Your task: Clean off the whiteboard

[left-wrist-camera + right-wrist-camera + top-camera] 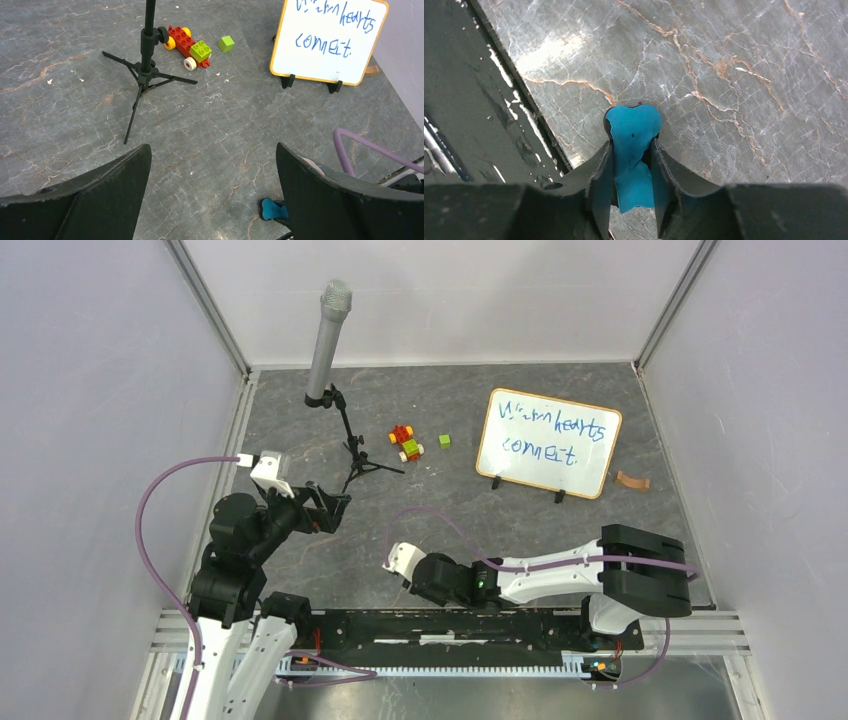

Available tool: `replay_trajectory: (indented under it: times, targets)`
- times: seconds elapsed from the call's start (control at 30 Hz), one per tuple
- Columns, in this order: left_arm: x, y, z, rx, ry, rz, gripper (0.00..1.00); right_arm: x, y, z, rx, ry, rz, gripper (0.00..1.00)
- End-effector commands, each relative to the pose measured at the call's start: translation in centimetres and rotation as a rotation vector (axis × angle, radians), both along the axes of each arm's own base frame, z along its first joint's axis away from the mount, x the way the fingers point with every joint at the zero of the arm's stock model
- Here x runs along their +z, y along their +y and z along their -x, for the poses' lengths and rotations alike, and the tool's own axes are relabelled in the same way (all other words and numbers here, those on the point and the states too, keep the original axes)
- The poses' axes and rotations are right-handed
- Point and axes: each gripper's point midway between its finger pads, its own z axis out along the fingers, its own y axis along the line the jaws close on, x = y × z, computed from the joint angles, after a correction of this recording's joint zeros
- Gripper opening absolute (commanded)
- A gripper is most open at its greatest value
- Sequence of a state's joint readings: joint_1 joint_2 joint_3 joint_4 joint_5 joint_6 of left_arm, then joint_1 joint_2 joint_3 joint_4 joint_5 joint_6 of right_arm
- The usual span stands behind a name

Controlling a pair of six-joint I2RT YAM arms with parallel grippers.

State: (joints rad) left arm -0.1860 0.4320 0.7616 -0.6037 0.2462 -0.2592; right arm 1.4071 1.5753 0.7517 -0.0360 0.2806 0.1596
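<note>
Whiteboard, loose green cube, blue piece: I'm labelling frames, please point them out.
whiteboard [548,443], top external view, white face centre
loose green cube [226,43], left wrist view, top face
blue piece [633,127], right wrist view, rounded tip

Left wrist view: whiteboard [327,42] clipped by the top edge, upper line of blue writing half lost. Same view: microphone stand [147,55] cut off above its clamp. Top view: first written word illegible; brown scrap [632,480] beside the board too small to identify. At the right gripper [632,144], closed jaws cover the lower sides of a blue piece [634,122]; what it is, unclear.
</note>
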Motion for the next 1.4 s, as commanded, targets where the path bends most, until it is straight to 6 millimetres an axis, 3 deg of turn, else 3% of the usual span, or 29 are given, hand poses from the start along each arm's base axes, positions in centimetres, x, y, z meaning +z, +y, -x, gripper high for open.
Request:
replay_trajectory:
  times: [0.0, 0.2, 0.33, 0.47, 0.77, 1.0, 1.2, 1.37]
  targets:
    - [0.4, -0.5, 0.0, -0.043, -0.03, -0.021, 1.0, 2.7, 0.2, -2.3, -0.123, -0.104, -0.098, 0.33]
    - [0.6, -0.9, 0.7, -0.067, -0.014, -0.006, 1.0, 6.7, -3.6, -8.1, -0.405, -0.283, -0.165, 0.2]
    - [1.2, -1.3, 1.0, -0.088, -0.025, 0.007, 1.0, 8.7, -6.6, -11.7, -0.554, -0.315, -0.283, 0.18]
    - [0.1, -1.3, 0.6, -0.084, -0.007, 0.0, 1.0, 10.8, -9.6, -15.6, -0.679, -0.351, -0.395, 0.16]
    - [-0.3, -1.3, 0.4, -0.085, 0.007, -0.01, 1.0, 15.8, -16.0, -23.9, -0.968, -0.524, -0.444, 0.14]
    - [-0.1, -1.6, 0.6, -0.106, -0.003, -0.004, 1.0, 17.1, -19.6, -28.3, -1.109, -0.64, -0.387, 0.14]
    - [-0.1, -5.7, 0.6, -0.315, 0.04, 0.101, 1.0, 17.1, -20.6, -30.4, -1.111, -0.662, -0.396, 0.14]
    - [-1.4, -10.3, -0.7, -0.4, 0.079, 0.118, 1.0, 16.2, -20.6, -30.5, -1.036, -0.663, -0.42, 0.14]
